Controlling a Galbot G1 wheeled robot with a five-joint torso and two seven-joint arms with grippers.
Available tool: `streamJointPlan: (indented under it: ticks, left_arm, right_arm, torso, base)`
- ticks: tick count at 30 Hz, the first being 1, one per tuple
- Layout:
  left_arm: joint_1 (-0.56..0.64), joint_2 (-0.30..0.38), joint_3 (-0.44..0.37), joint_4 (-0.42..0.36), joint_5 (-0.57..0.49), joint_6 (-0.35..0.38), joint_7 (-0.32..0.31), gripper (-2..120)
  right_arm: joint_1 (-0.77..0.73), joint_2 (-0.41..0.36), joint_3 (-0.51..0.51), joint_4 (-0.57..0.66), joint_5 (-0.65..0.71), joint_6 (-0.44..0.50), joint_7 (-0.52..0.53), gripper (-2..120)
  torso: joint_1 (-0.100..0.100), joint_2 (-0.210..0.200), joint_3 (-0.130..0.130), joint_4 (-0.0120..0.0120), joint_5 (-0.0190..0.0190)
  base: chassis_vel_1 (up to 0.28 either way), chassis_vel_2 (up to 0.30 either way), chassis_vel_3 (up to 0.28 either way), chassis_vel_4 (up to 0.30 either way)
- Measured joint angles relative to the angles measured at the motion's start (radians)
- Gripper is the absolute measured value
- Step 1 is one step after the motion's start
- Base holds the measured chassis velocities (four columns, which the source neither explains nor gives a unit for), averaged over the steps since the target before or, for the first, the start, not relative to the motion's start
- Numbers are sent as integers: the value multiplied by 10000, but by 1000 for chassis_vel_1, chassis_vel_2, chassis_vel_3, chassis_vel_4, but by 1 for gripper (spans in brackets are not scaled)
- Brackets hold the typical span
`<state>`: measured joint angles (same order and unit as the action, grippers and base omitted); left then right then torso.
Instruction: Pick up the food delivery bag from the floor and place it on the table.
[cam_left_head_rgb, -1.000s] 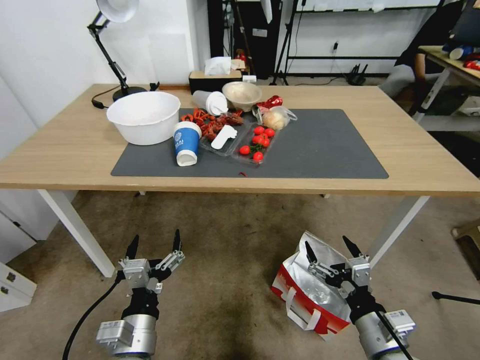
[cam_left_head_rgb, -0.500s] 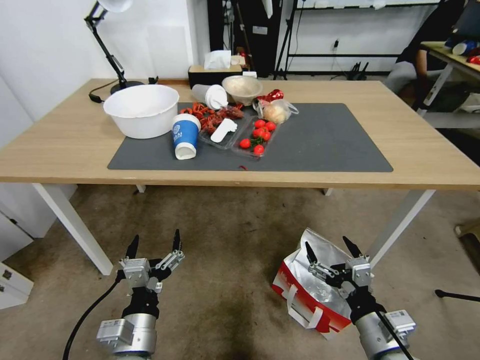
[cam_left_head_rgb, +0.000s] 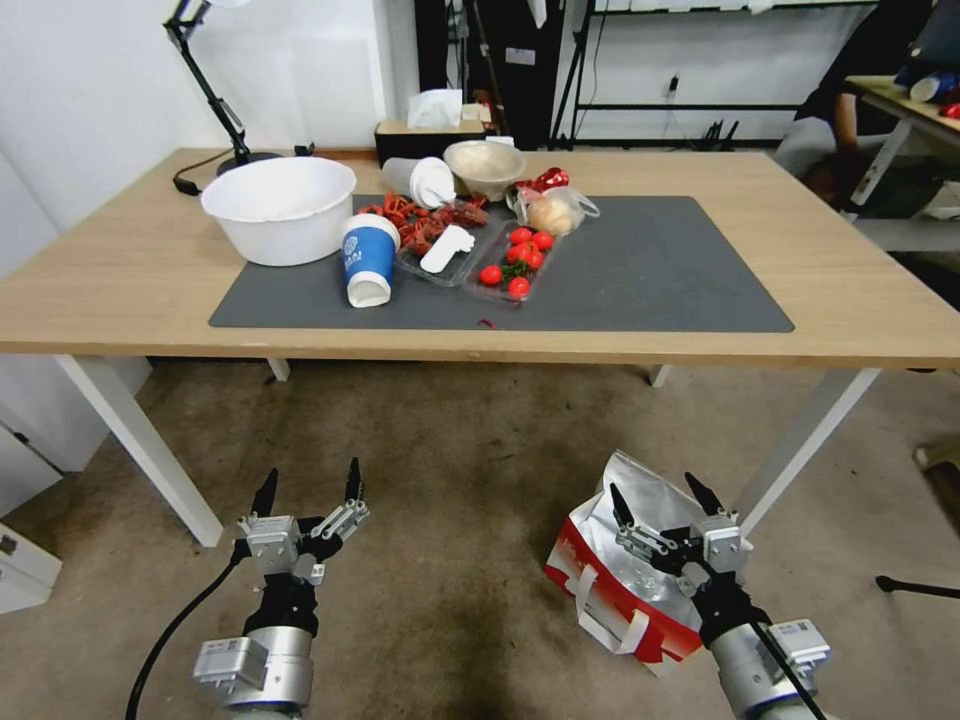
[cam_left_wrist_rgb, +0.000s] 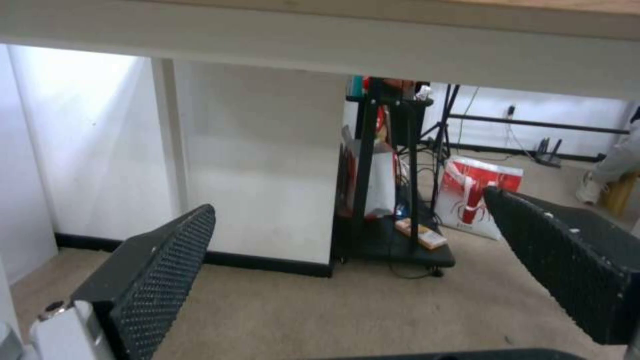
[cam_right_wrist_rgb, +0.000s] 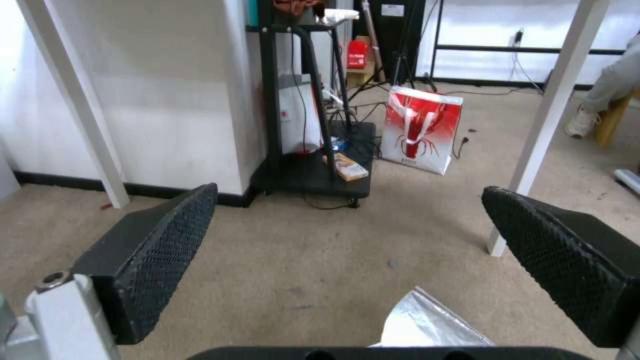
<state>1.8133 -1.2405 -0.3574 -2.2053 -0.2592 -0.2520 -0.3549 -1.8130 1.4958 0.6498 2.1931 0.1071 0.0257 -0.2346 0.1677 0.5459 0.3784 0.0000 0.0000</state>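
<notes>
The food delivery bag (cam_left_head_rgb: 598, 585) lies tilted on the floor (cam_left_head_rgb: 450, 450) at the right, its red base toward me and its silver foil mouth open toward the table leg. My right gripper (cam_left_head_rgb: 655, 492) hangs open just above the bag's mouth, touching nothing. In the right wrist view a corner of the bag's foil lining (cam_right_wrist_rgb: 427, 325) shows below the open right gripper (cam_right_wrist_rgb: 348, 192). My left gripper (cam_left_head_rgb: 308, 490) is open over bare floor at the left, and the left wrist view shows this left gripper (cam_left_wrist_rgb: 350, 200) empty. The table (cam_left_head_rgb: 150, 280) with its dark grey mat (cam_left_head_rgb: 650, 270) stands ahead.
On the mat's left half sit a white bowl (cam_left_head_rgb: 280, 205), a blue cup (cam_left_head_rgb: 369, 258), trays of crayfish and tomatoes (cam_left_head_rgb: 515, 262) and a small plastic bag. White table legs (cam_left_head_rgb: 800, 445) flank the floor space. Another red-and-white bag (cam_right_wrist_rgb: 420, 127) stands beyond the table by a black rack.
The whole head picture has shifted: the table sits higher in it and more floor shows, so the camera has moved. Both grippers hold the same pose, open.
</notes>
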Motion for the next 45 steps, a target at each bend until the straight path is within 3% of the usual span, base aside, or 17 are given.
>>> streamJointPlan:
  ticks: [45]
  left_arm:
    - [85, -11, -15, -2, 97, -81, 20, 100]
  right_arm:
    - [23, 54, 10, -84, -5, 57, 4, 100]
  torso:
    - [-626, -1774, -1150, 0, 0]
  base:
    - [0, 0, 0, 0]
